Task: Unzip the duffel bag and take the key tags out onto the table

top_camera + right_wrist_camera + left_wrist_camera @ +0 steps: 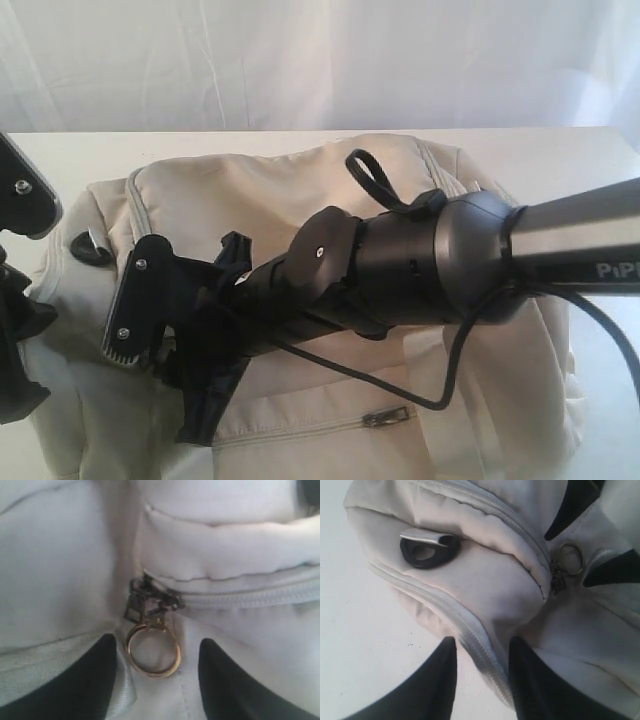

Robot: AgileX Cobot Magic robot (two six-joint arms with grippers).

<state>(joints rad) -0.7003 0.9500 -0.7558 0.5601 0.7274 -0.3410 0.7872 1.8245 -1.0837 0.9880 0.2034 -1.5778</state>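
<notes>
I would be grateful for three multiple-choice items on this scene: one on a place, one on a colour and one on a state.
1. Where is the zipper ring?
A. between the fingers of the right gripper
B. far outside them
C. out of sight
2. What colour is the duffel bag?
A. red
B. cream
C. navy
3. How do the right gripper's jaws stand?
A. shut on the ring
B. shut on nothing
C. open
Answers: A, the right wrist view shows it in that gap; B, its fabric is pale cream; C, a finger stands clear on each side of the ring.
</notes>
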